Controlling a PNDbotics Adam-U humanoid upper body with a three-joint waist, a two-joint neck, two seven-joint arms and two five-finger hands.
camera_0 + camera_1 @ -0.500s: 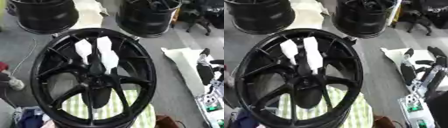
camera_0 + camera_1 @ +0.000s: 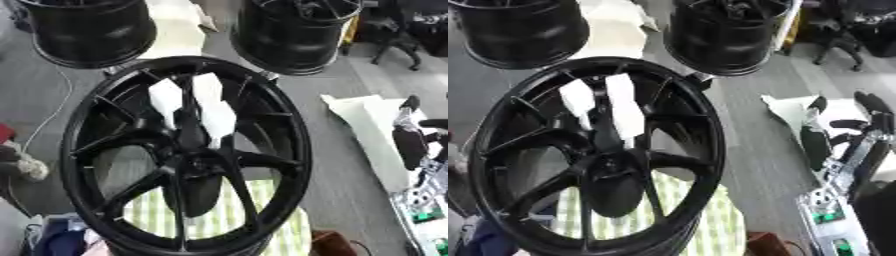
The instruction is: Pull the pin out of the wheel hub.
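A big black wheel [image 2: 184,160] lay flat in the middle, facing the camera. Its thin spokes met at the hub [image 2: 194,161] in the centre. Three white tags [image 2: 216,117] stuck up from behind the spokes just above the hub. No writing could be read on them. I could not tell which part was the pin. A green and white striped cloth [image 2: 219,215] lay under and behind the wheel. Two more black wheels [image 2: 293,32] sat on the grey floor [image 2: 337,165] behind it, one at each far side. A white sheet [image 2: 372,127] lay on the floor to the right. The robot's right hand [image 2: 820,135] was at the right side, well apart from the wheel. I could not tell if its fingers were open or closed. The left hand did not show.
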